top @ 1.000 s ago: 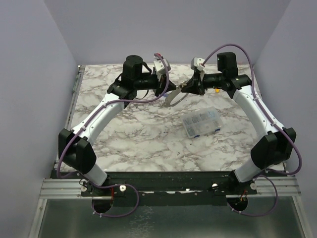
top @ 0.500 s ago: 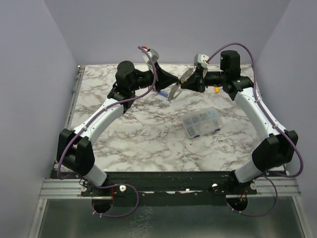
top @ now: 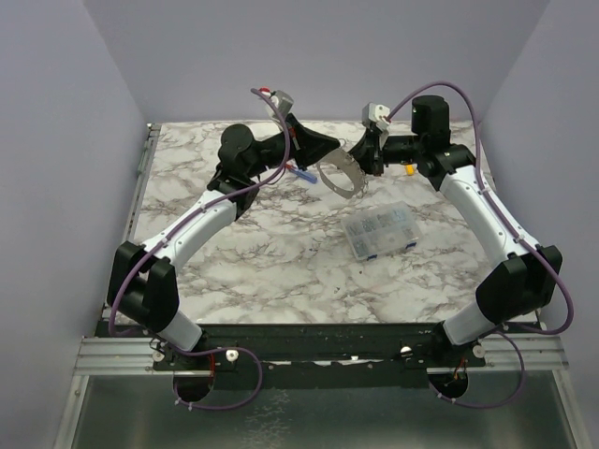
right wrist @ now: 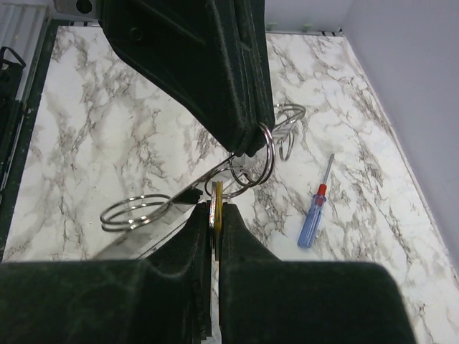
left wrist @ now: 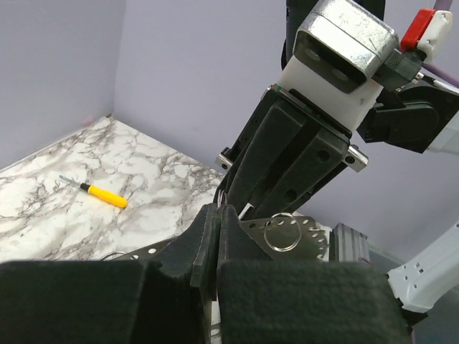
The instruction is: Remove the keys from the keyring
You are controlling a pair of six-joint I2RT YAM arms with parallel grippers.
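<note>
The keyring [top: 343, 179], a wide grey metal band with holes, hangs between my two grippers above the far table. My left gripper [top: 325, 152] is shut on a small wire ring [right wrist: 259, 153] looped on it; the pinch shows in the left wrist view [left wrist: 219, 211], with the band [left wrist: 305, 242] just beyond. My right gripper [top: 363, 157] faces it tip to tip. In the right wrist view it [right wrist: 215, 209] is shut on the keys [right wrist: 217, 195], thin yellow pieces seen edge-on, hooked to the wire rings. The band [right wrist: 176, 204] runs down to the left.
A blue-and-red screwdriver [top: 301, 174] [right wrist: 314, 211] lies on the marble under the grippers. A yellow screwdriver [top: 410, 170] [left wrist: 104, 195] lies behind the right arm. A clear compartment box [top: 379, 230] sits right of centre. Loose wire coils [right wrist: 136, 211] hang from the band.
The left gripper has risen a little. The keyring has turned from edge-on to hanging open below them.
</note>
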